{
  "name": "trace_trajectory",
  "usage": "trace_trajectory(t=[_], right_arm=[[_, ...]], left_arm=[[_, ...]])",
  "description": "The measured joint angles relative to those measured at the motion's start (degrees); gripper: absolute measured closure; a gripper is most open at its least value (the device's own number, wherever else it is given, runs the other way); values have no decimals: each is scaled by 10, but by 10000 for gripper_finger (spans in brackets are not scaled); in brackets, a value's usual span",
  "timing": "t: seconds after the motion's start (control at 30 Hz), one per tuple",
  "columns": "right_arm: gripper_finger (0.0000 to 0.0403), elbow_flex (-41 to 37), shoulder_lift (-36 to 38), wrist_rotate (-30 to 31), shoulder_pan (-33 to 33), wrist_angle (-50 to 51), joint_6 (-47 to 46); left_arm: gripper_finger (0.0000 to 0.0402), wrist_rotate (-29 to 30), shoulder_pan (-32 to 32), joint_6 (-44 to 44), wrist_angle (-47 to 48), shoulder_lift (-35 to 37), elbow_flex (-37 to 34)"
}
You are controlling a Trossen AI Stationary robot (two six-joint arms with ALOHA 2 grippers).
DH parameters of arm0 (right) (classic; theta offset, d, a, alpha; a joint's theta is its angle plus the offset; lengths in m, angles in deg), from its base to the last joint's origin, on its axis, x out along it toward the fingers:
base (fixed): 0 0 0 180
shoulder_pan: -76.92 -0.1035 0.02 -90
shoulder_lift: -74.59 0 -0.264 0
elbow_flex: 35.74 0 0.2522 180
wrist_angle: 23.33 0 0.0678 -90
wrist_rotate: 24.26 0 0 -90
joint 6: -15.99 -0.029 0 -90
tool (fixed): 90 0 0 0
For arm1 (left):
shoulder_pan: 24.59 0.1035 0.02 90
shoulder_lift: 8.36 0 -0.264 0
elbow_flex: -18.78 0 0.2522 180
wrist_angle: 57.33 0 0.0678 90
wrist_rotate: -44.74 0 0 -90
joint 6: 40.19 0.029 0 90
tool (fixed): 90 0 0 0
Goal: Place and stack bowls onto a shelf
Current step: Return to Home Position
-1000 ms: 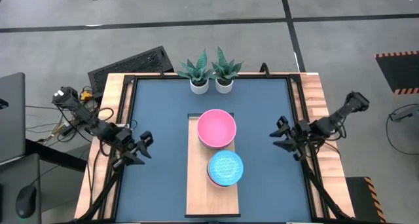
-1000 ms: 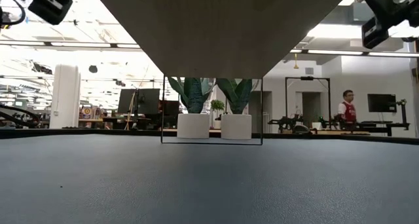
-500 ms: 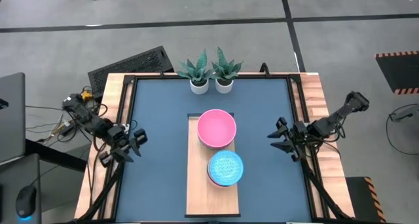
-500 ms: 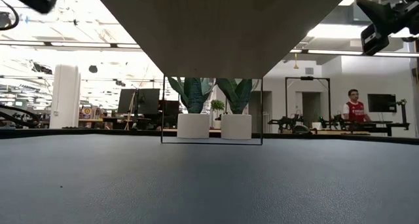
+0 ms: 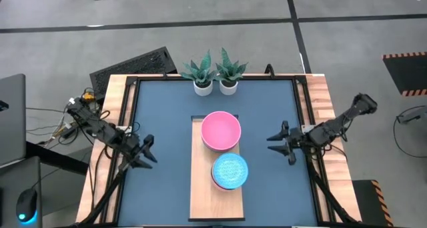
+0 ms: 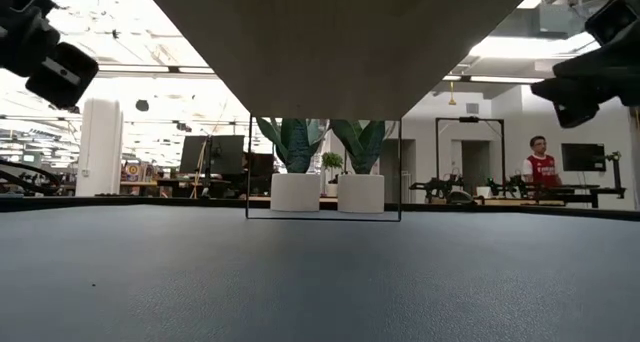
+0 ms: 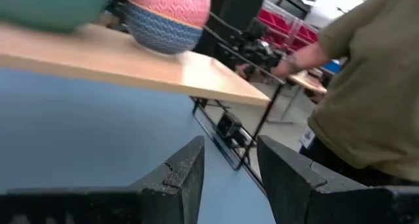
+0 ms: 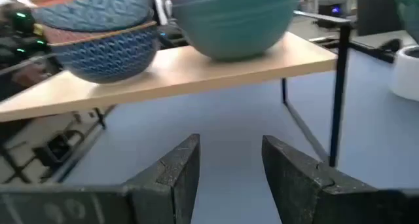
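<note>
The shelf [image 5: 215,200] is a light wood board raised on thin dark legs over the middle of the table. On its far part stands a stack of large bowls, pink on top [image 5: 221,130] and teal at the bottom [image 8: 236,21]. Nearer stands a stack of small patterned bowls [image 5: 230,171], a blue one on top [image 8: 98,34]. My left gripper [image 5: 149,152] hovers open to the shelf's left, above the table. My right gripper [image 5: 275,145] hovers open to the shelf's right. Both point at the shelf and touch nothing.
Two white pots with green plants [image 5: 215,81] stand at the table's far edge, behind the shelf. A wooden border [image 5: 120,121] frames the dark blue tabletop. A person in an olive shirt [image 7: 366,86] stands beyond the table; another person [image 6: 540,164] shows far off in the room.
My right gripper has moved toward the shelf and come down a little. My left gripper has drawn back toward the table's left edge, returned toward the shelf and dropped lower. The bowls and the shelf have stayed put.
</note>
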Motion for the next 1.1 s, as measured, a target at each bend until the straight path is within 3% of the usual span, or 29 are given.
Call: trace_trajectory(t=[0.27,0.5,1.1], right_arm=[[214,0,-16,-3,10,6,49],[214,0,-16,-4,10,7,49],[214,0,-16,-5,10,9,50]], left_arm=[[273,-42,0,23,7,1,0],[273,-36,0,116,7,1,0],[273,-39,0,100,7,1,-1]])
